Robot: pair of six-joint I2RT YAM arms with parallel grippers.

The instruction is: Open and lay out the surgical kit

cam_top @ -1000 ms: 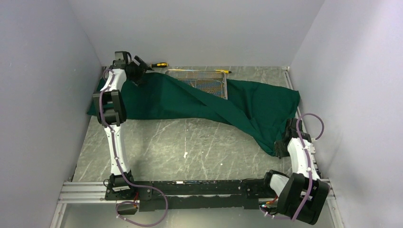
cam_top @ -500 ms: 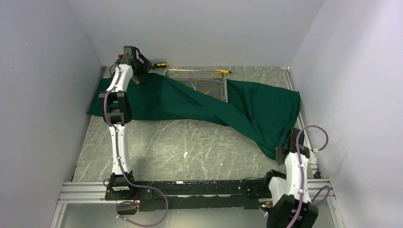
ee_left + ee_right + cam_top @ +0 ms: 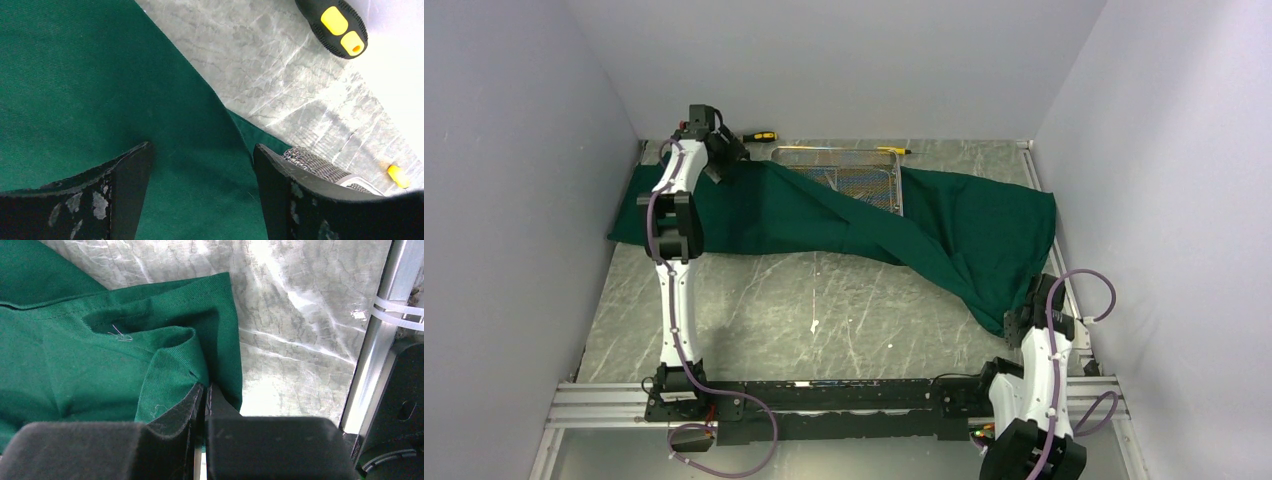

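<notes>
pinching one green drape point(image 3: 75, 365) is the right tool point(image 3: 205, 388); the left tool point(image 3: 200, 152) gapes above it, near one tray point(image 3: 861, 180).

The drape point(image 3: 100, 75) is matt green cloth with a fine twill weave, and loose threads show on it. Toward two o'clock in the left wrist view, the screwdriver handle point(image 3: 332, 25) is textured black with glossy yellow plastic. The tabletop point(image 3: 260, 65) is veined grey with a slight sheen, and the wire-mesh tray point(image 3: 310, 157) is bright metal.
</notes>
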